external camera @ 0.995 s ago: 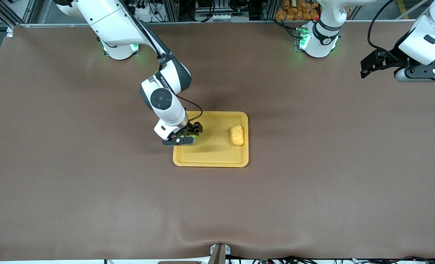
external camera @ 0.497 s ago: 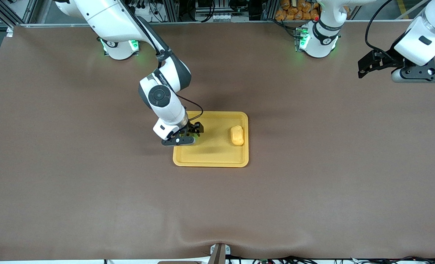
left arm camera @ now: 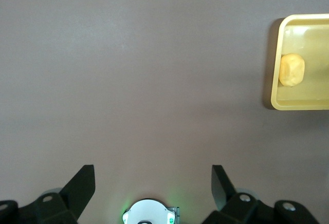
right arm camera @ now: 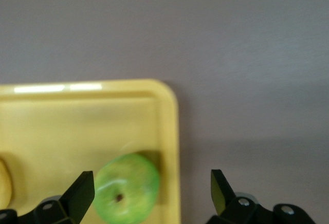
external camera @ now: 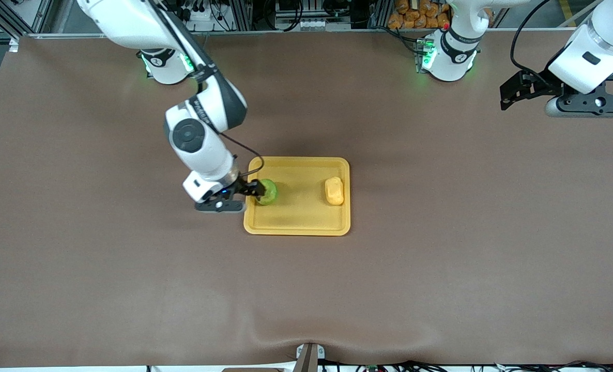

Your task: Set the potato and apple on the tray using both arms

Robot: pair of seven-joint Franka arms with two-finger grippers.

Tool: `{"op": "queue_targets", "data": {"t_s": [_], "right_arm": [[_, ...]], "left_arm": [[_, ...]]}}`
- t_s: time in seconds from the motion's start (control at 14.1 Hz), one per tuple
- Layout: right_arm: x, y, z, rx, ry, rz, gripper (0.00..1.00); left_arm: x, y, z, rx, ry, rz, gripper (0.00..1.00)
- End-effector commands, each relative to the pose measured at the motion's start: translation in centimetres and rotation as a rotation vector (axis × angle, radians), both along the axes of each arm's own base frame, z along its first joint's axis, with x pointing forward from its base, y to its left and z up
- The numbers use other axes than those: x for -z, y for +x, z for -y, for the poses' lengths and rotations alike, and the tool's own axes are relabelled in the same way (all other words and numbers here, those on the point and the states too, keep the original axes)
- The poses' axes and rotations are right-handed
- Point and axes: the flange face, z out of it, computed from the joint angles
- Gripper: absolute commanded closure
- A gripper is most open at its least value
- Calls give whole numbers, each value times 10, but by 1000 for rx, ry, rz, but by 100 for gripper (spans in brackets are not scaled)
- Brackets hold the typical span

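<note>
The yellow-orange tray [external camera: 301,222] lies mid-table. The green apple [external camera: 266,191] rests in it at the end toward the right arm; it also shows in the right wrist view [right arm camera: 126,188]. The pale-yellow potato [external camera: 334,190] lies in the tray at the end toward the left arm, and shows in the left wrist view [left arm camera: 291,70]. My right gripper [external camera: 248,189] is open and empty, above the tray's rim [right arm camera: 169,131] beside the apple. My left gripper [external camera: 513,94] is open and empty, raised over bare table at the left arm's end.
The brown table cover [external camera: 441,258] spreads all round the tray. The arms' bases with green lights [external camera: 443,54] stand along the edge farthest from the front camera. A small mount [external camera: 309,356] sits at the nearest edge.
My right gripper has risen and shifted a little toward the right arm's end, so the apple now shows. My left gripper has drifted slightly.
</note>
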Motion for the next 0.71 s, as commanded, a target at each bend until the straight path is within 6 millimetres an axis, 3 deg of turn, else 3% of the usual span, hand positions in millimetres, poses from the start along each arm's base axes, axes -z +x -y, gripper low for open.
{"op": "queue_targets", "data": {"t_s": [0.0, 0.14, 0.28, 0.64], "right_arm": [[-37, 5, 40, 55, -12, -4, 0], [-74, 14, 85, 108, -5, 22, 0], [-106, 10, 127, 115, -16, 28, 0], [-158, 3, 237, 7, -42, 24, 0]], "left_arm": [[-5, -3, 0, -14, 2, 5, 0], [-7, -5, 1, -11, 3, 8, 0], [-8, -6, -1, -12, 3, 4, 0], [-9, -9, -3, -19, 4, -4, 0]]}}
